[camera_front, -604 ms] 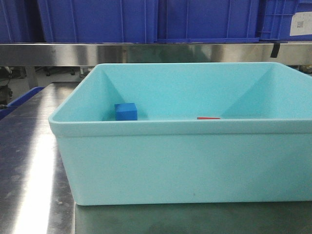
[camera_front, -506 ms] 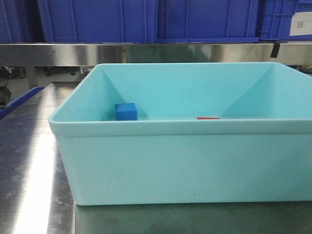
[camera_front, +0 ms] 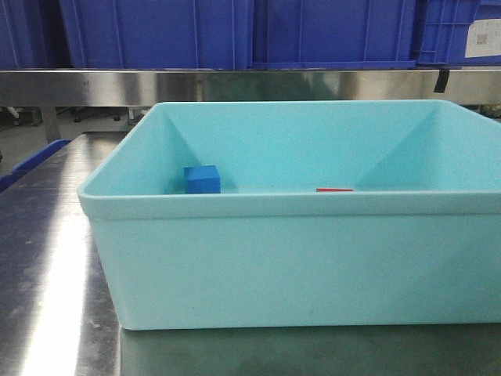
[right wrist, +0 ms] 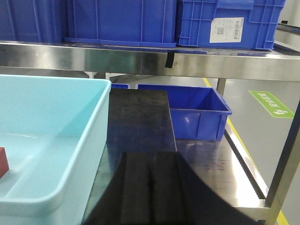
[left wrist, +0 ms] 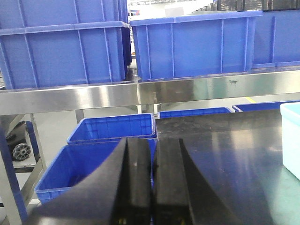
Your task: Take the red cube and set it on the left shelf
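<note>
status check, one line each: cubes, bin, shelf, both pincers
red cube: lying in the teal bin, not gripped
blue cube: lying in the same bin, left of the red one
teal bin: upright, open top, on the steel table
left shelf: loaded with blue crates, no cube on it
left pincer: shut, empty
right pincer: shut, empty, outside the bin

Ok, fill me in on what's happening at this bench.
Nothing is being handled at this moment. The red cube lies in the turquoise tub, apart from a blue cube. The left gripper and right gripper are both shut and empty, out to either side of the tub. The left shelf, which carries blue crates, has no cube on it that shows.
</note>
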### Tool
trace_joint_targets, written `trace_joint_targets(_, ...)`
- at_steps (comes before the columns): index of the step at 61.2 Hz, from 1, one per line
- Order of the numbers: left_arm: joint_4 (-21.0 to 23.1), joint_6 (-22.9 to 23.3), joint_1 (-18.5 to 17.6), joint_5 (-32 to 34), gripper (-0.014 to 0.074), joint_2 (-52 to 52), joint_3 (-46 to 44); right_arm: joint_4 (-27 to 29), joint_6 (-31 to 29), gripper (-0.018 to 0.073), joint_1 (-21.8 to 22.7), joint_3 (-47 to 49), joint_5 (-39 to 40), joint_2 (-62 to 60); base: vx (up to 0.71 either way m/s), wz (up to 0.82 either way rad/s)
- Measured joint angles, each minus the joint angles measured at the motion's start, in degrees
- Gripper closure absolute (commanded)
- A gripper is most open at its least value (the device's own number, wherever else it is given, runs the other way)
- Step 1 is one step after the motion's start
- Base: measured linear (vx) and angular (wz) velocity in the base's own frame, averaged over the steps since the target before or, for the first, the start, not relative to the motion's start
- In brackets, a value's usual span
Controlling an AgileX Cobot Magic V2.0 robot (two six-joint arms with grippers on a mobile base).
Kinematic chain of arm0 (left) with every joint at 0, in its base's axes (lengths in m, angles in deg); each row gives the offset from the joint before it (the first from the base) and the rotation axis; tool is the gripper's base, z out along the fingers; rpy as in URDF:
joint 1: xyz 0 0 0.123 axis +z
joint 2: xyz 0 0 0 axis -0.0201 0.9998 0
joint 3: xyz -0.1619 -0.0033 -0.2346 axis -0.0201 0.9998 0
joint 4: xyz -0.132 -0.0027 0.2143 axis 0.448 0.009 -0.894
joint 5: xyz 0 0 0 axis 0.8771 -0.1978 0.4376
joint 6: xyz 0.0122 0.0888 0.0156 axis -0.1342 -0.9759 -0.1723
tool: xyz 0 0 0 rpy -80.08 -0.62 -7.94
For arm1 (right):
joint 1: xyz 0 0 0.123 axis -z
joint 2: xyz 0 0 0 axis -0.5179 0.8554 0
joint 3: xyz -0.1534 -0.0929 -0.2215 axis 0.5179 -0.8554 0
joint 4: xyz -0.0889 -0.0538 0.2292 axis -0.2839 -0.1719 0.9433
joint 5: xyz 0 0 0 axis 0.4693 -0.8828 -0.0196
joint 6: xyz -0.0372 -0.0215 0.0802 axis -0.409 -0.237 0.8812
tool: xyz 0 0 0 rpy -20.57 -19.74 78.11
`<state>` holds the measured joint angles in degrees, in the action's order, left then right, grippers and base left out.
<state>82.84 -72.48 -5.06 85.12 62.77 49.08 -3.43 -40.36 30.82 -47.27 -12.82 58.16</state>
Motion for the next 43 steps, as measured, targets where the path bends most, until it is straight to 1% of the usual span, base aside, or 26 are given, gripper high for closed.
trace_joint_targets(43,0.00,0.00,0.00,0.00,0.0491,0.00,0.00,0.00,0.00,0.0499,0.00,0.00,0.00,0.00,0.00,0.00)
